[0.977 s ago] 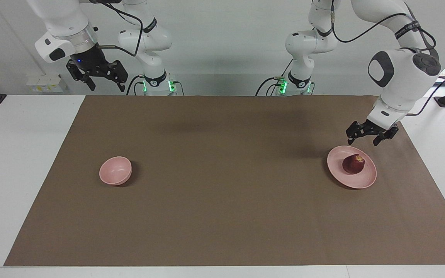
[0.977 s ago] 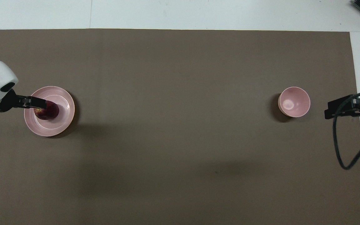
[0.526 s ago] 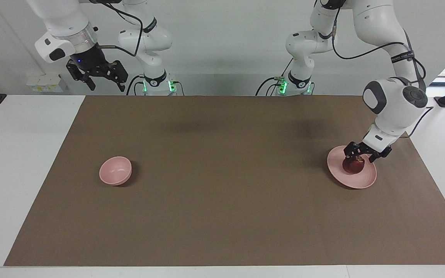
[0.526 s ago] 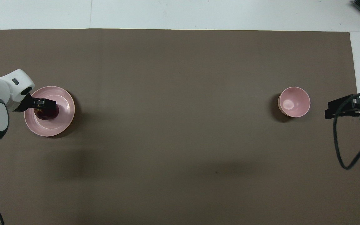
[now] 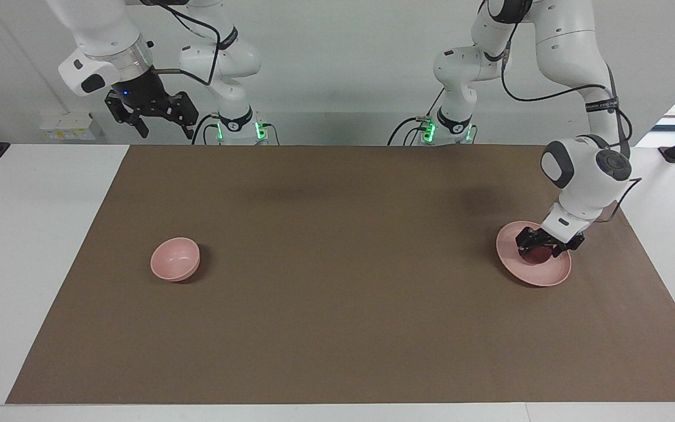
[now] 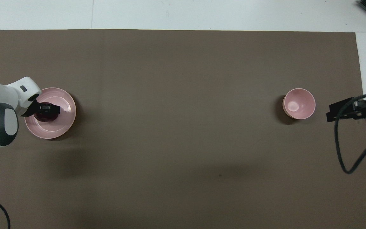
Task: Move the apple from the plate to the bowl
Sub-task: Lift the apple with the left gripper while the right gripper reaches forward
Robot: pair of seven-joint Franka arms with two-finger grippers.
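1. The left end effector is down on the apple, fingers spread astride it; whether they pinch it cannot be told.
2. The apple sits on the plate, near the bench edge at the left arm's end.
3. The bowl stands toward the right arm's end, well apart.
4. The right end effector waits raised over the bench at the right arm's end, fingers spread.

Mat covers the table. Plate on mat at the left arm's end; apple on the plate. Left gripper down at the apple, fingers either side. Bowl on mat at the right arm's end, well apart from plate. Right gripper raised over the table at the right arm's end.
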